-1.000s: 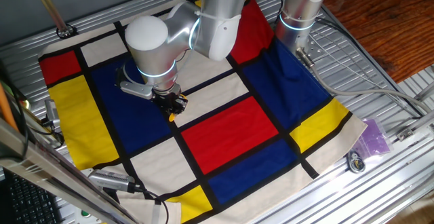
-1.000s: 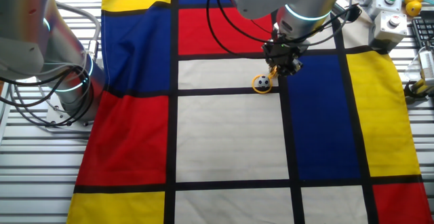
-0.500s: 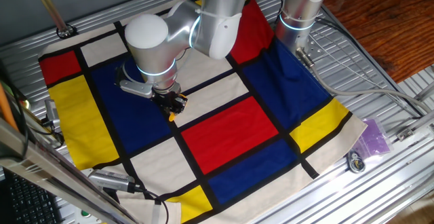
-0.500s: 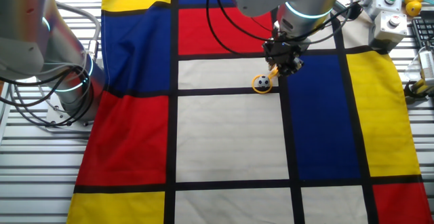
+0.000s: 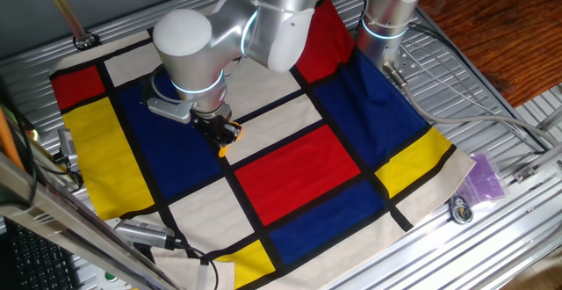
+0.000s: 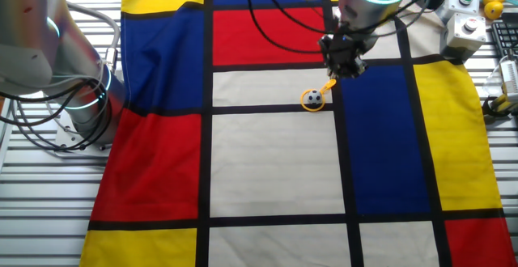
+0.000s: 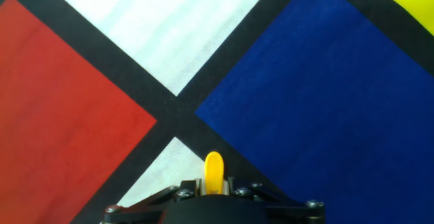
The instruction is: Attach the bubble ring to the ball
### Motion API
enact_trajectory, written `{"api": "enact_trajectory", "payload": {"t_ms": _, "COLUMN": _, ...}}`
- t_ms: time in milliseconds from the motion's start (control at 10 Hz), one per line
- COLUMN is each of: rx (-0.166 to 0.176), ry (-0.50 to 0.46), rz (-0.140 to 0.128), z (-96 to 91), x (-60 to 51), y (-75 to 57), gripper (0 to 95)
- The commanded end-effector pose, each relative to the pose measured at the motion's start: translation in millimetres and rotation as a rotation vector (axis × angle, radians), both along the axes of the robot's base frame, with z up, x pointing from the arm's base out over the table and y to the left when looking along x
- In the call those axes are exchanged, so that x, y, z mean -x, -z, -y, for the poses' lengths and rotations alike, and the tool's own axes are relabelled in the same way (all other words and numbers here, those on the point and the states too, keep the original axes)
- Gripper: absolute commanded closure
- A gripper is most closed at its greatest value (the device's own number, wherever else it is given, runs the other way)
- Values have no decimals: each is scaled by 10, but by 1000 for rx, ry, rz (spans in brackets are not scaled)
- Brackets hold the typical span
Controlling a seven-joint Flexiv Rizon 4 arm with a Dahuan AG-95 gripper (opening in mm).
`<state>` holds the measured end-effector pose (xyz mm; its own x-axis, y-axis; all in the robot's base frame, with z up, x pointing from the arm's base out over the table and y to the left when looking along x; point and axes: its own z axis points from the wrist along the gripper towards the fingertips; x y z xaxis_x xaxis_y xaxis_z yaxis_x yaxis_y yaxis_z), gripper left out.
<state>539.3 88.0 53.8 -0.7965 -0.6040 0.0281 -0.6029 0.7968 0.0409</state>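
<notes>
Centrally in the other fixed view, the bubble ring (image 6: 317, 95) lies flat on the checked cloth (image 6: 267, 162), its orange-yellow loop encircling the ball (image 6: 312, 99), which sits inside it on a white panel close to where two black bands cross. The short handle runs up and to the right from the loop toward the claw (image 6: 343, 59), which hangs just above and beside its far end; from this side the handle tip looks free of the fingers, though the gap is small and hard to judge. In the hand view, a yellow rounded tip of the bubble ring (image 7: 213, 172) pokes out from the middle of the claw body at the bottom edge; whether the fingers pinch it or merely frame it I cannot tell, nor how far apart they stand. In the one fixed view, the claw (image 5: 224, 134) is low over the cloth with a speck of yellow below it. The cloth covers a ribbed metal desk (image 6: 502, 218). A second arm base (image 6: 81, 105) stands at the cloth's edge.
</notes>
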Motion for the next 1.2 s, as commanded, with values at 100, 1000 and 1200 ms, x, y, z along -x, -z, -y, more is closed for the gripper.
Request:
{"api": "enact_trajectory", "payload": {"t_ms": 100, "rx": 7, "ry": 154, "rz": -34, "z": -407, "x": -68, "y": -151, "gripper": 950}}
{"api": "enact_trajectory", "payload": {"t_ms": 1000, "rx": 88, "ry": 418, "rz": -42, "z": -2016, "x": 77, "y": -91, "gripper": 950}}
{"api": "enact_trajectory", "payload": {"t_ms": 1200, "rx": 81, "ry": 421, "rz": -44, "z": -2014, "x": 108, "y": -116, "gripper": 950}}
